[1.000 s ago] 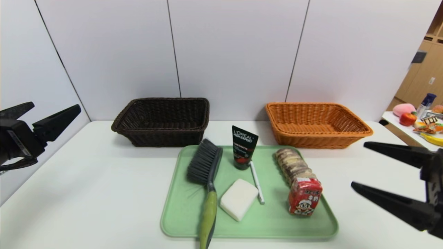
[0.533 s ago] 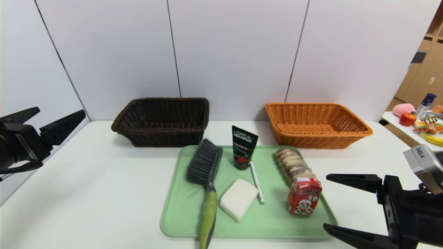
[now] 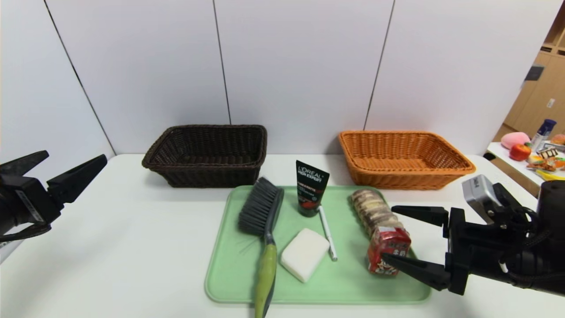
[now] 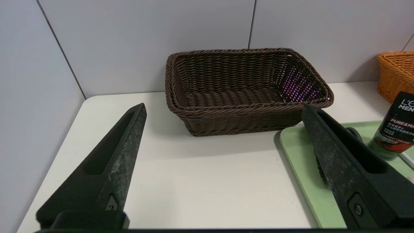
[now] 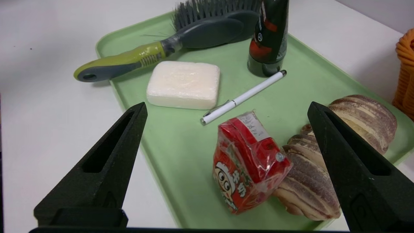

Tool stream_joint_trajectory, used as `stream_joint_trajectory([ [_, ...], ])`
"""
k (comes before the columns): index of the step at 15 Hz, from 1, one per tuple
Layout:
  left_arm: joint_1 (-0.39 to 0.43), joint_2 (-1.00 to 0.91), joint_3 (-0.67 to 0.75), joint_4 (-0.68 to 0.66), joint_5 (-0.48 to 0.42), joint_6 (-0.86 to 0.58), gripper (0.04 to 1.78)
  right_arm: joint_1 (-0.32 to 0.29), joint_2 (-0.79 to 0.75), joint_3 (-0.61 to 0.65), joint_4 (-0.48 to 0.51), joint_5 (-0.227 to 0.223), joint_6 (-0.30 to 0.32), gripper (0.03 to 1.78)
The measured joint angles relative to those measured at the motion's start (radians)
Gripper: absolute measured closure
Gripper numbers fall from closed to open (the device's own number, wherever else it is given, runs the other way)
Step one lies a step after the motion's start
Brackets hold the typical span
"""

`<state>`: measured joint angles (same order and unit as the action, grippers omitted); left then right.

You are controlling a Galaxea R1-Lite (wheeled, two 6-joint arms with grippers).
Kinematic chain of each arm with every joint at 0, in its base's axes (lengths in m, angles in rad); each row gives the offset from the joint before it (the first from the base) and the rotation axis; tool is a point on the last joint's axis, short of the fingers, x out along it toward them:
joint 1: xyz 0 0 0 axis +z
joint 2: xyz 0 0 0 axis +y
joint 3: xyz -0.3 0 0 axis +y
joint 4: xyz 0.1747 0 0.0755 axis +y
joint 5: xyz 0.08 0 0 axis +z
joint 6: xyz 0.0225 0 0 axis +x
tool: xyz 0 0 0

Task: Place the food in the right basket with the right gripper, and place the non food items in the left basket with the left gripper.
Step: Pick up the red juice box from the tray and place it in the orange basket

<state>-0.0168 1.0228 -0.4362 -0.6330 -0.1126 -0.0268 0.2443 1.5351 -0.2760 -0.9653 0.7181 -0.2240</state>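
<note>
A green tray [image 3: 229,282] holds a grey brush with a green handle [image 3: 263,221], a black L'Oreal tube [image 3: 310,187], a white soap bar [image 3: 304,253], a white pen [image 3: 328,232], a striped brown bread loaf [image 3: 371,210] and a red wrapped snack pack [image 3: 388,251]. My right gripper [image 3: 390,234] is open, level with the red pack [image 5: 249,160] and the loaf [image 5: 323,168], its fingers reaching toward both from the right side. My left gripper [image 3: 70,165] is open and empty at the table's left edge, facing the dark brown basket [image 4: 245,90].
The dark brown basket [image 3: 207,154] stands at the back left, the orange basket [image 3: 404,159] at the back right; both look empty. White wall panels stand behind. A side table with fruit and clutter [image 3: 536,157] is at the far right.
My right gripper has swung in from the right edge toward the tray and now reaches toward the red snack pack. The left gripper shifted only slightly.
</note>
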Motion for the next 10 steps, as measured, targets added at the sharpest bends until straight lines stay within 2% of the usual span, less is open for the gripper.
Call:
stream_joint_trajectory([
  [5, 0.0, -0.034, 0.008, 0.004, -0.005, 0.004, 0.13, -0.035, 0.149, 0.016, -0.134, 0.004, 0.023, 0.1],
  [8, 0.0, -0.05, 0.008, 0.005, -0.006, 0.004, 0.13, -0.049, 0.209, 0.058, -0.221, 0.035, 0.046, 0.1],
  [10, 0.0, -0.054, 0.009, 0.005, -0.006, 0.004, 0.13, -0.05, 0.239, 0.075, -0.25, 0.039, 0.048, 0.1],
])
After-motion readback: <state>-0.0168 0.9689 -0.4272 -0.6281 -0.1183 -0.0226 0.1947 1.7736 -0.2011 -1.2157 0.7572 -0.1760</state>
